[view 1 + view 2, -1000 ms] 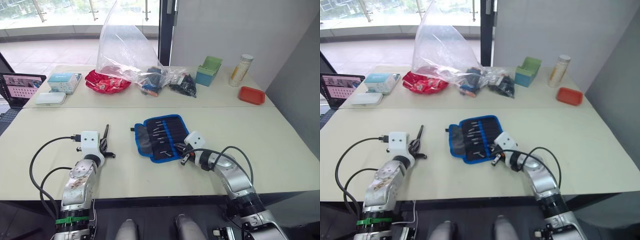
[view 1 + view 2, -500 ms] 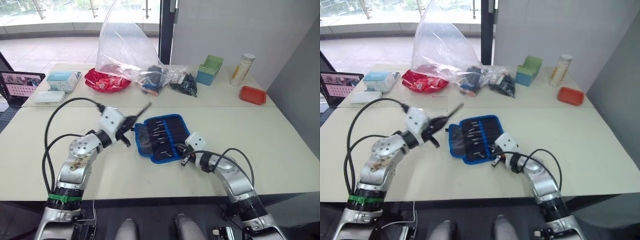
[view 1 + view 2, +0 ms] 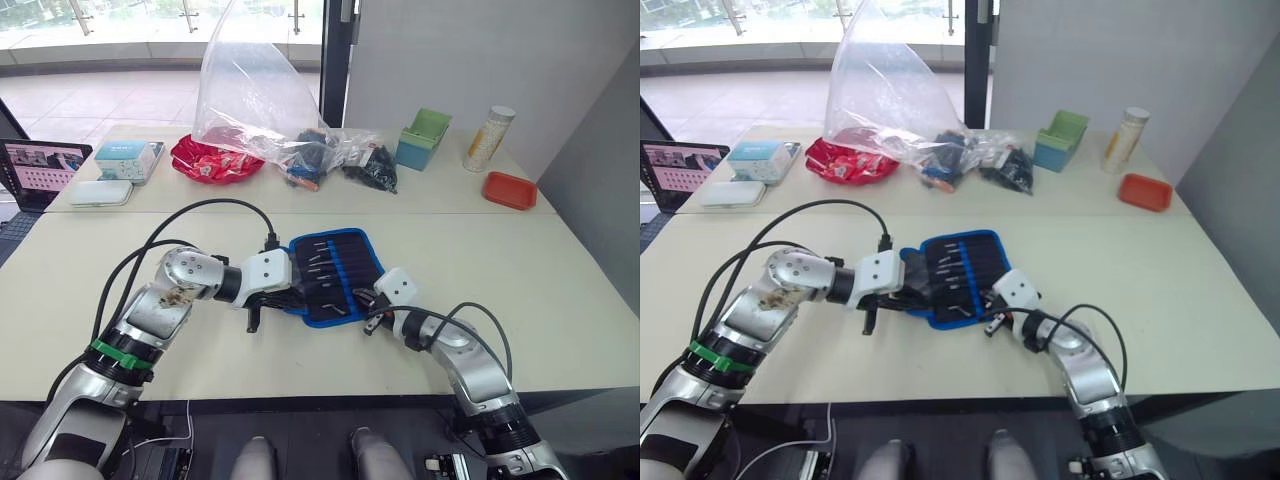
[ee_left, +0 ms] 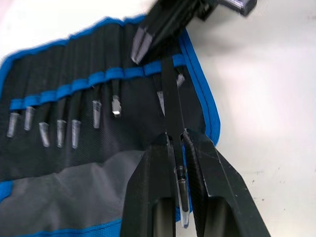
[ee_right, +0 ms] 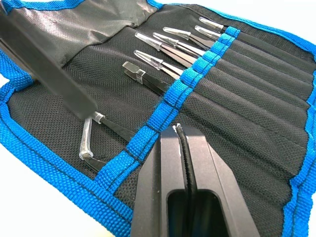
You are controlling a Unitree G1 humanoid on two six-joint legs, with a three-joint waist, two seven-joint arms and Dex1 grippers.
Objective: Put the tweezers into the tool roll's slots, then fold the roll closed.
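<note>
Lying open and flat near the table's (image 3: pixel 560 280) middle, the tool roll (image 3: pixel 335 272) shows several tweezers (image 5: pixel 163 66) tucked under its blue band. Left claw (image 4: pixel 177 148) sits over the roll's left end, fingers closed on one slim black tweezer (image 4: pixel 170 98) whose far end reaches the blue band. Right claw (image 5: pixel 180 148) rests at the roll's right front corner, fingers pressed together, nothing seen between them. Clear plastic bag (image 3: pixel 250 100) stands at the far edge.

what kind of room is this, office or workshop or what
Probably an office or lab space by a glazed front: pale tables pushed together, a laptop at the far left, and large windows onto paved ground outside.
</note>
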